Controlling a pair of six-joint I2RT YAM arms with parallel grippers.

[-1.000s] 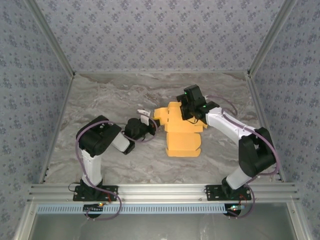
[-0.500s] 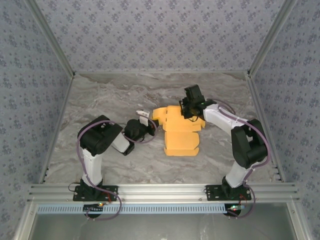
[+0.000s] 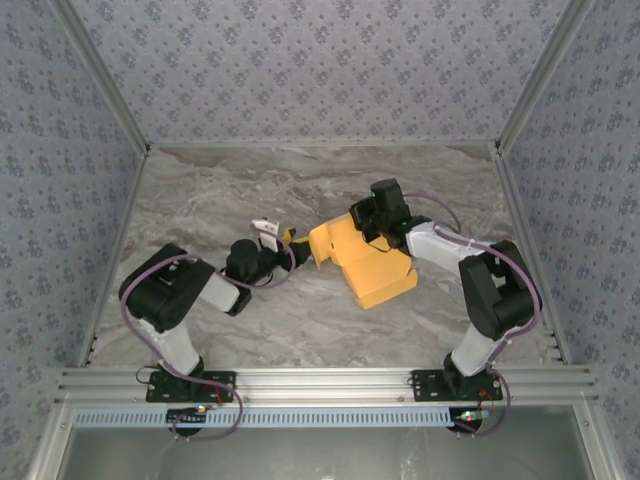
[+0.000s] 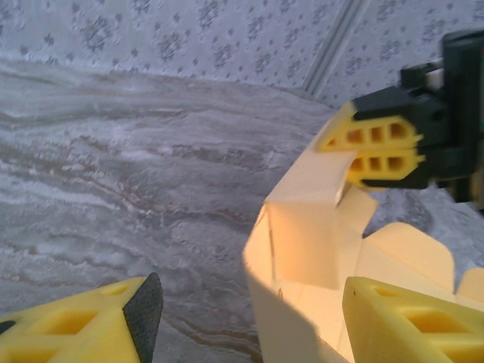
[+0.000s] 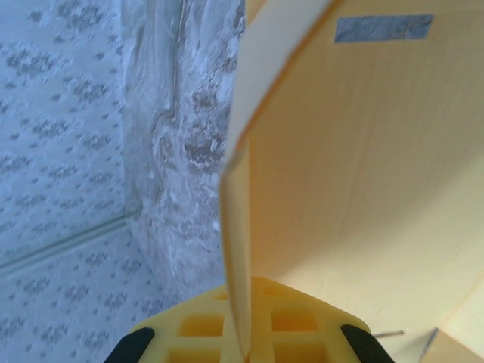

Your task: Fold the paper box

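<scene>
The paper box (image 3: pixel 372 266) is a yellow-orange paperboard piece lying skewed on the marble table (image 3: pixel 230 190), its far-left end raised. My right gripper (image 3: pixel 362 222) is shut on a flap at that raised end. In the right wrist view the thin paper edge (image 5: pixel 236 249) runs straight into my shut right gripper (image 5: pixel 243 344), with a broad panel (image 5: pixel 363 151) to its right. My left gripper (image 3: pixel 296 250) stands open at the box's left edge. In the left wrist view the box's corner (image 4: pixel 302 242) rises between my left gripper's (image 4: pixel 253 310) spread fingers, and the right gripper's fingers (image 4: pixel 374 147) pinch the flap above.
Patterned walls close in the table on three sides, with metal corner posts (image 3: pixel 520 100). An aluminium rail (image 3: pixel 320 385) runs along the near edge behind both arm bases. Bare marble lies to the left and far side of the box.
My right gripper has shut on the box's far flap and the box has swung anticlockwise. My left gripper has opened and drawn back to the left.
</scene>
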